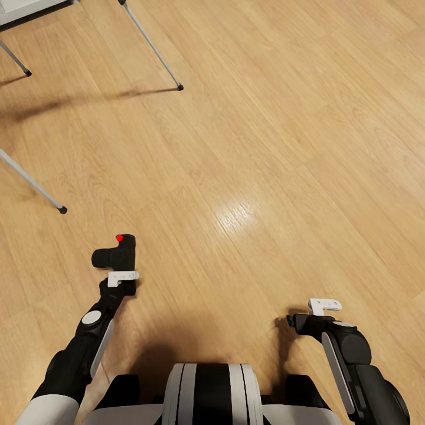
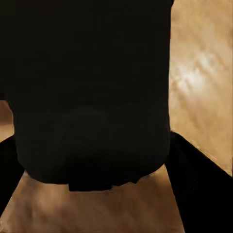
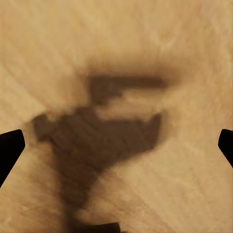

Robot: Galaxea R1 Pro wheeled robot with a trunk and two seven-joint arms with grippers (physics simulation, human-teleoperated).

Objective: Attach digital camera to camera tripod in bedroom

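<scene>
The digital camera (image 1: 116, 255), black with a red dot at its top corner, is held above the wood floor by my left gripper (image 1: 121, 277), which is shut on it. In the left wrist view the camera's black body (image 2: 92, 92) fills the space between the dark fingers (image 2: 194, 179). Three silver legs of a piece of white furniture (image 1: 154, 48) with black feet reach into the head view at the upper left; most of its top is out of view. My right gripper (image 1: 321, 313) hangs low at the right, open, with its dark fingertips (image 3: 10, 148) far apart over bare floor.
Light wood plank floor (image 1: 283, 147) spreads ahead and to the right. A furniture foot (image 1: 62, 209) rests on the floor left of the camera, and another foot (image 1: 180, 87) farther ahead. A white furniture edge (image 1: 23, 9) shows at the top left corner.
</scene>
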